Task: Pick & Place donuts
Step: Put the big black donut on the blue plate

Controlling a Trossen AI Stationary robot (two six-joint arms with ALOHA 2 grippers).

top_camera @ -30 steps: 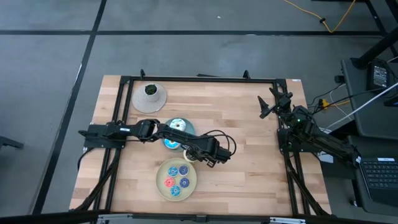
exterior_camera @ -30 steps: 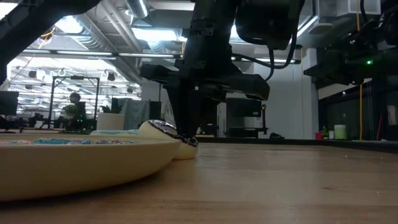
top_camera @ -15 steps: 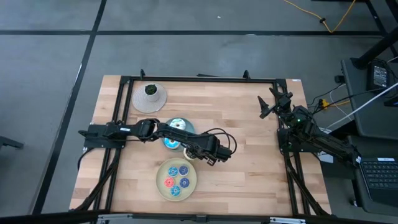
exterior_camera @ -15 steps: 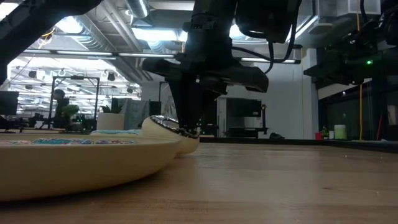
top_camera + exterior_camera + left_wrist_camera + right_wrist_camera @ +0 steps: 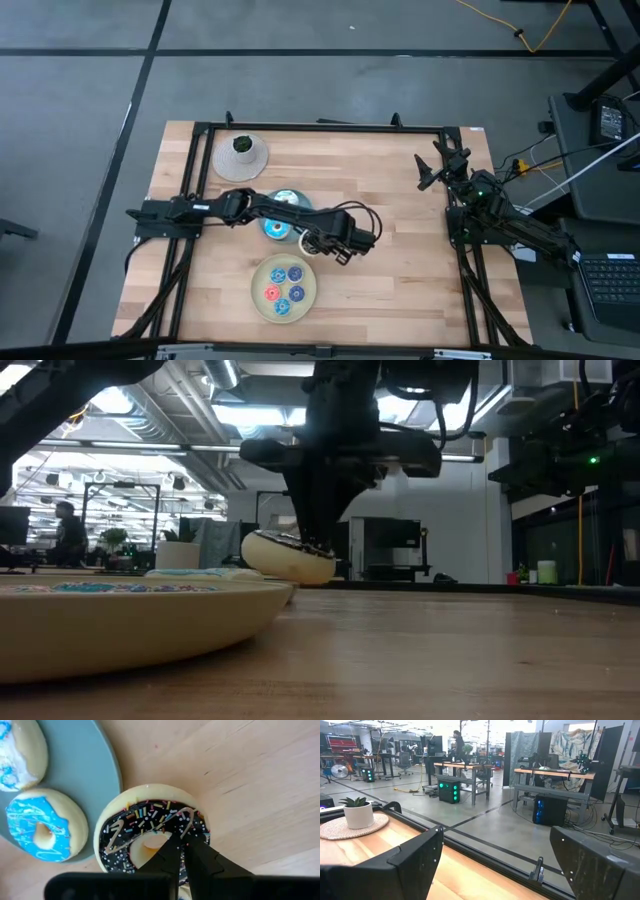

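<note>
Lifting now: left claw [image 5: 184,851] pinches the chocolate donut's [image 5: 150,827] rim, raised off the tabletop [image 5: 450,650] since a second ago; beige plate [image 5: 258,283] placement likely next.

Bare wood right of beige plate [image 5: 309,293]; blue plate [image 5: 271,232] crowds left hand [image 5: 318,243]; potted plant [image 5: 241,146] well apart.

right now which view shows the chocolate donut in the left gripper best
The left wrist view: the chocolate donut fills it, sprinkles clear, the left gripper shut on its rim. The low view shows it side-on, lifted off the table. The high view hides it under the arm; the right wrist view misses it.
</note>
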